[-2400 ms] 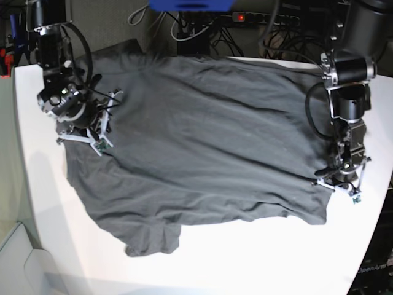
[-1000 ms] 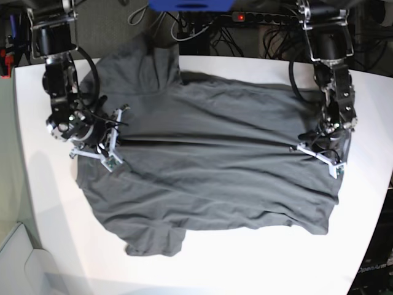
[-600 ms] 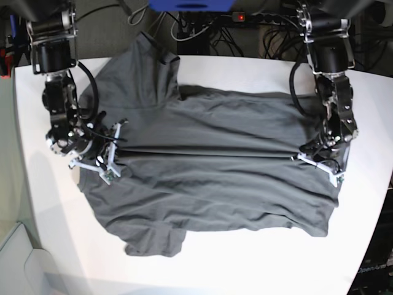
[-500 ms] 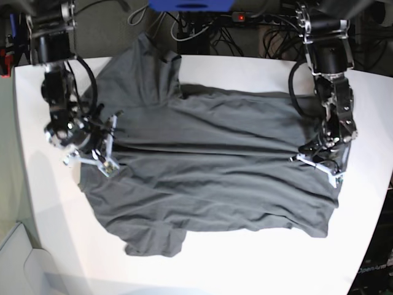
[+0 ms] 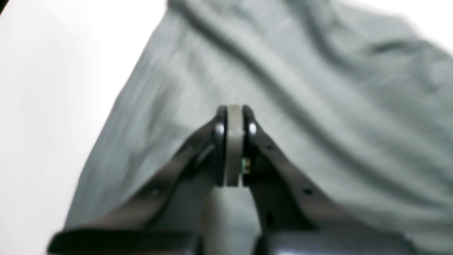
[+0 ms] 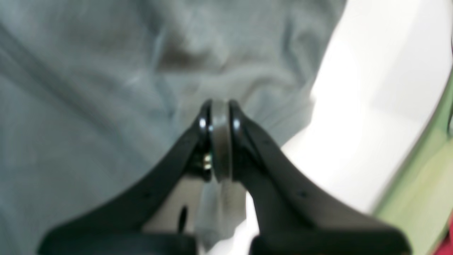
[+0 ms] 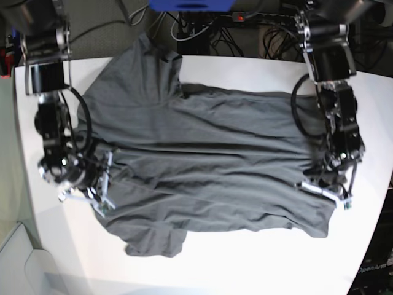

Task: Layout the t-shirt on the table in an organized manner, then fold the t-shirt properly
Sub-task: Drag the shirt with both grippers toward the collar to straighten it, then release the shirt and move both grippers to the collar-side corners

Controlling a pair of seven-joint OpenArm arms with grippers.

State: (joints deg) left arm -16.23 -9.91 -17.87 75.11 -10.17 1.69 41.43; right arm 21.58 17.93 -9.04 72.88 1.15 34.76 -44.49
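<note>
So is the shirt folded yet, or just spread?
Spread, not folded. The shirt lies open across the table, wrinkled, one sleeve at each long edge. Both grippers are empty above its sides.

Robotics lab or test bench, indoors. Large white table [image 7: 202,264] with rounded corners serves as the work surface. Behind its far edge: tangled black cables [image 7: 202,31], a power strip with lit red switch [image 7: 241,17], a blue box-like object [image 7: 190,5]. Two black robot arms are mounted at the far corners.
</note>
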